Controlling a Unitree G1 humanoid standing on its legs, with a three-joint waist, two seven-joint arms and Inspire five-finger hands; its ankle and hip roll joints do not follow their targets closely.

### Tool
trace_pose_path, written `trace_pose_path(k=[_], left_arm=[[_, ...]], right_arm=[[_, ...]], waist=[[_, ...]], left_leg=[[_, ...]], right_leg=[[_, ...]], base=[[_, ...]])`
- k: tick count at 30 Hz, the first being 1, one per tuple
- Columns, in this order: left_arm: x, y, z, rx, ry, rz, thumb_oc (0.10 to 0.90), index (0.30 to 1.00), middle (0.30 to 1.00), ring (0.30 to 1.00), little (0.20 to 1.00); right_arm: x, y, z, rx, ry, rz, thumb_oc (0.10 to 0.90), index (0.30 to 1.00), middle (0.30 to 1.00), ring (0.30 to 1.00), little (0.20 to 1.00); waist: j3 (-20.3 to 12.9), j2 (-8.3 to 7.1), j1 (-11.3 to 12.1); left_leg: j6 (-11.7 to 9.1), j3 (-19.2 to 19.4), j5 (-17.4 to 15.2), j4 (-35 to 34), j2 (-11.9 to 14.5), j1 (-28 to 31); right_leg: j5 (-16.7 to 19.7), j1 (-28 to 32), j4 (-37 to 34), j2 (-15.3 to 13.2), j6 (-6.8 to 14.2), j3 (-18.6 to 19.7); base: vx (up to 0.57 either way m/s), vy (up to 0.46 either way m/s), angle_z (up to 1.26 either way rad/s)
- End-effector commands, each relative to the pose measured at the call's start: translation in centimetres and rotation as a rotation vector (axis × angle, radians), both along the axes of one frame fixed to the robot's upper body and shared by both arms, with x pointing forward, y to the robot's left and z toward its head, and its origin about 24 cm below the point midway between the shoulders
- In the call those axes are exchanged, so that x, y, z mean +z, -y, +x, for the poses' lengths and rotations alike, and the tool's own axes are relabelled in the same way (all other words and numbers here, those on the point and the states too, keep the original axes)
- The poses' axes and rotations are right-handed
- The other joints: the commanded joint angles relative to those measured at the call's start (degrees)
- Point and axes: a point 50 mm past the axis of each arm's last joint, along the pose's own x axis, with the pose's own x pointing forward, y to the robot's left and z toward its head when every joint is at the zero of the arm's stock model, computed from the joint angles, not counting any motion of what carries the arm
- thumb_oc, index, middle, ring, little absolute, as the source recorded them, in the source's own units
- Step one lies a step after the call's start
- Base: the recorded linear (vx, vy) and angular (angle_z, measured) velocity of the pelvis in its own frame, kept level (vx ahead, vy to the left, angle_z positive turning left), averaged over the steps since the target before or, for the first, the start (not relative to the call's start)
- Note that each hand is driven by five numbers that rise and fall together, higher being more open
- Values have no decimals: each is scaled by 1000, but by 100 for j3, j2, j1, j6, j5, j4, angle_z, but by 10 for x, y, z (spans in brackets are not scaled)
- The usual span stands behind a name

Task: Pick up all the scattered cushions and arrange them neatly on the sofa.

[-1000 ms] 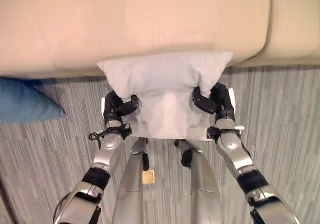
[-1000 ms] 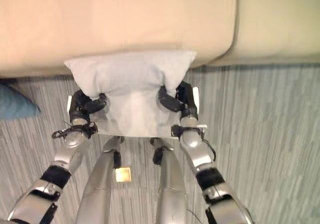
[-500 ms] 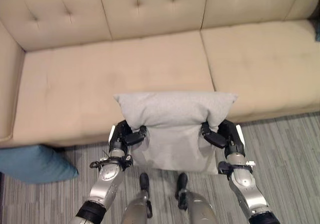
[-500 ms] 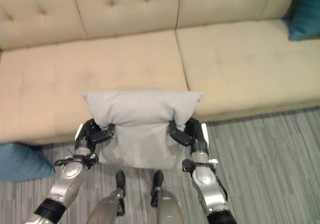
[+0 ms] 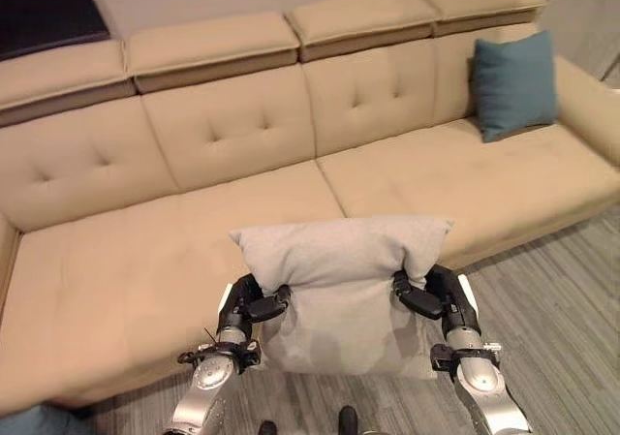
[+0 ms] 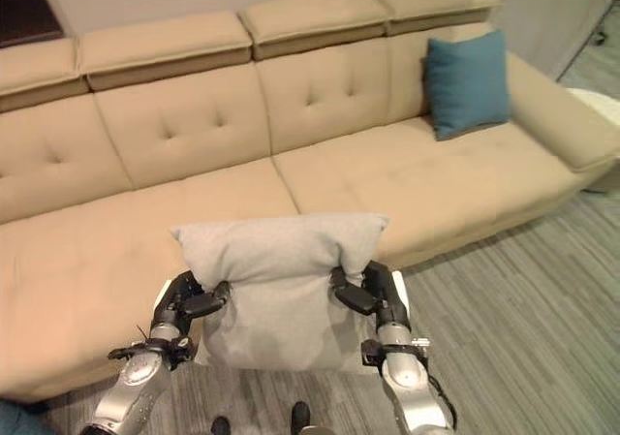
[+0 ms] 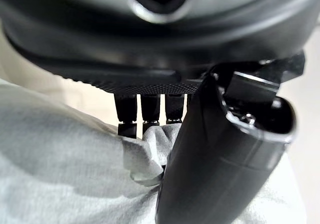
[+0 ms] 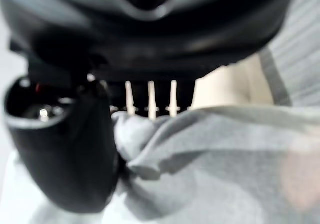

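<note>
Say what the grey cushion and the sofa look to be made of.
Grey cushion: soft matte woven-looking fabric; it bunches where the left hand and right hand pinch it. Sofa: smooth tan upholstery, tufted, probably leather or faux leather.

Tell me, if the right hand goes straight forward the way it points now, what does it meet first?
Probably the sofa: the right hand, fingers pinching the grey cushion, points at the seat's front edge. Depth is unclear, so it may pass just above the seat.
</note>
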Motion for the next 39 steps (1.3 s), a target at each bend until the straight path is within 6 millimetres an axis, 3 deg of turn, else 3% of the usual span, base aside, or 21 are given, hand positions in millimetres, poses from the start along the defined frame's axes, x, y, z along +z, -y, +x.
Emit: trace_pose_path(k=[1, 4, 7, 10, 14, 20, 26, 29, 32, 39], left_arm=[[51, 7, 25, -58, 291, -6, 400, 300, 300, 300, 300], [54, 0, 25, -42, 302, 18, 400, 300, 300, 300, 300], [52, -9, 23, -5, 295, 17, 400, 300, 300, 300, 300], [53, -9, 23, -1, 300, 8, 400, 300, 300, 300, 300], [50, -4, 22, -15, 290, -2, 400, 300, 300, 300, 300], [52, 10, 27, -26, 296, -52, 400, 300, 300, 300, 300], [52, 15, 28, -44, 292, -45, 400, 300, 300, 300, 300], [52, 12, 29, -40, 288, -31, 400, 300, 300, 300, 300], [49, 7, 26, -18, 276, -33, 400, 300, 300, 300, 300], [45, -1, 20, -9, 255, -9, 400, 300, 300, 300, 300]], right_arm=[[55, -18, 23, 57, 308, 39, 400, 300, 300, 300, 300], [56, -25, 26, 70, 321, 53, 400, 300, 300, 300, 300], [53, -32, 27, 94, 306, 53, 400, 300, 300, 300, 300], [51, -31, 25, 90, 294, 41, 400, 300, 300, 300, 300], [47, -24, 21, 62, 279, 33, 400, 300, 300, 300, 300], [49, -12, 19, 25, 277, 7, 400, 300, 300, 300, 300], [46, -9, 20, 20, 259, -9, 400, 300, 300, 300, 300], [44, -11, 23, 14, 251, -21, 400, 300, 300, 300, 300], [41, -17, 23, 34, 236, -24, 400, 300, 300, 300, 300], [35, -28, 25, 83, 205, -25, 400, 300, 300, 300, 300]], waist=[[-242, -133, 135], [-122, -69, 197], [-94, -57, 335], [-66, -74, 341], [-170, -168, 291], [-100, -186, 186], [-74, -228, 260], [-24, -202, 401], [-96, -160, 468], [-193, -195, 641]], left_leg=[[167, 76, -417, 224, -371, -78], [280, 249, -412, 134, -358, -4], [282, 527, -502, 6, -322, 190], [241, 517, -530, 43, -292, 224], [149, 461, -603, 203, -264, 236], [-134, 428, -652, 1291, -82, -253], [-34, 297, -559, 1256, -410, -855], [-63, 396, -85, 1018, -504, -1368], [11, 375, -119, 873, -454, -1192], [293, 504, -422, 803, -512, -684]], right_leg=[[-360, 26, 752, -435, 657, -535], [-323, -423, 1396, -493, 813, -477], [-48, -643, 1135, -812, 900, -1029], [36, -641, 770, -848, 879, -1303], [-27, -274, 299, -629, 746, -1104], [-192, 128, 36, -553, 542, -1315], [-239, 315, -124, -480, 500, -1228], [-315, 498, -247, -286, 491, -1049], [-471, 596, -223, -179, 450, -897], [-678, 649, 540, -346, 563, -654]], base=[[8, 146, -42], [-20, 97, -72], [41, -32, -101], [69, -113, -50], [103, -171, 26], [63, -149, 12], [96, -56, 7], [150, -18, -16], [193, 36, -34], [184, 85, -46]])
